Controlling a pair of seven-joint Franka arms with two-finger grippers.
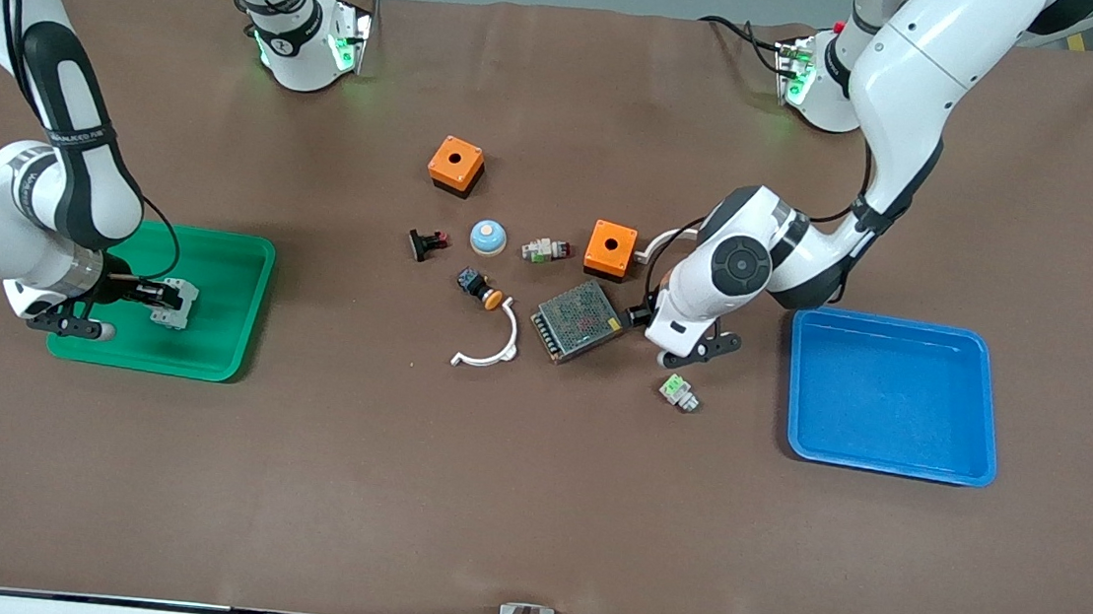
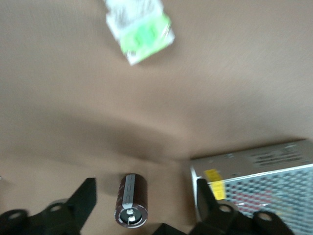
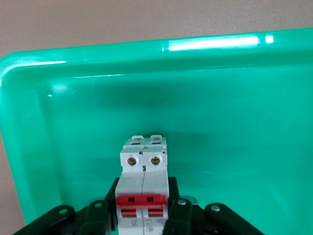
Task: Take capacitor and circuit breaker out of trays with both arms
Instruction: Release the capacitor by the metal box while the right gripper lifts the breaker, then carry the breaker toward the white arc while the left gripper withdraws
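Note:
The breaker [image 3: 143, 188], a white-grey block with a red lever, stands between my right gripper's [image 3: 141, 210] fingers, which are shut on its sides. It is inside the green tray [image 3: 234, 112], low over the floor; in the front view the breaker [image 1: 175, 302] and right gripper [image 1: 148, 293] are at the tray's [image 1: 225, 358] middle. The capacitor [image 2: 131, 199], a dark stubby cylinder with two pale terminals, lies on the table between the spread fingers of my open left gripper [image 2: 145, 188]. In the front view the left gripper [image 1: 658, 335] hides it.
A metal power supply [image 1: 579, 321] lies right beside the left gripper. A green-and-white connector [image 1: 679, 392] lies nearer the front camera. The blue tray [image 1: 889, 466] is at the left arm's end. Two orange boxes [image 1: 455, 164] [image 1: 610, 248] and small parts lie mid-table.

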